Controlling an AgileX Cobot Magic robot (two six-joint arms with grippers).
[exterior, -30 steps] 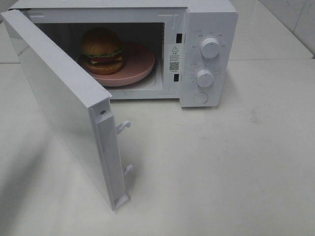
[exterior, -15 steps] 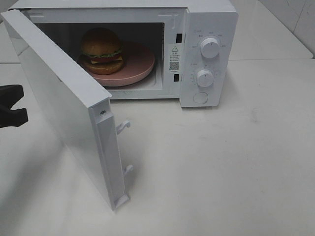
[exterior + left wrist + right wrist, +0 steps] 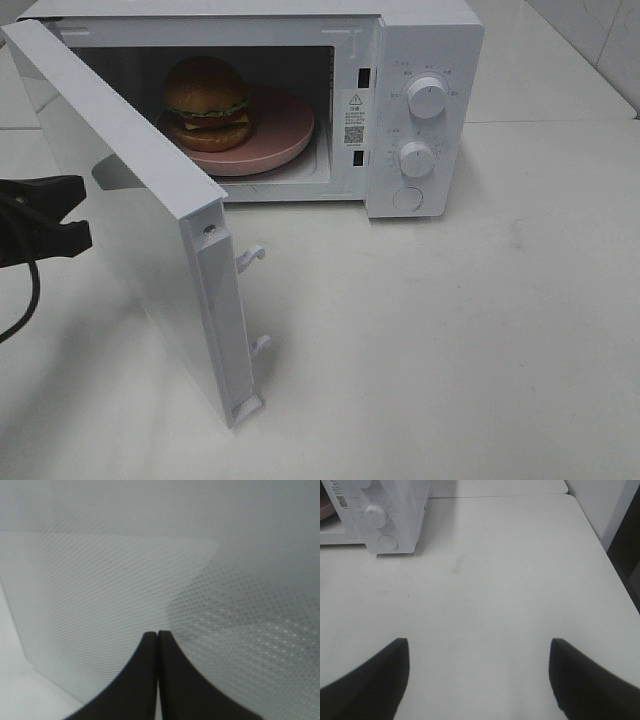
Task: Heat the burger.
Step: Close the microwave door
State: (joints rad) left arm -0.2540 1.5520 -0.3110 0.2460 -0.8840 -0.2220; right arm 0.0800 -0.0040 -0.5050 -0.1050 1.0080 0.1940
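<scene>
Left gripper [image 3: 158,634]: jaws pressed together, nothing in them, up close to the outer face of the door [image 3: 130,200]; can't tell if it touches. Door is swung wide, toward near left. Burger [image 3: 207,100] sits upright on the left part of the pink plate [image 3: 285,135] inside the microwave [image 3: 430,40]. Right gripper [image 3: 479,645]: jaws spread wide, holding nothing, over the table [image 3: 495,570] right of the microwave.

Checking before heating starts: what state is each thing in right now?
Microwave door: wide open.
Pink plate: lying flat inside the microwave.
Burger: upright on the plate, toward its left side.
Left gripper: shut, empty, close to the door's outer face.
Right gripper: open, empty, above the table.
</scene>
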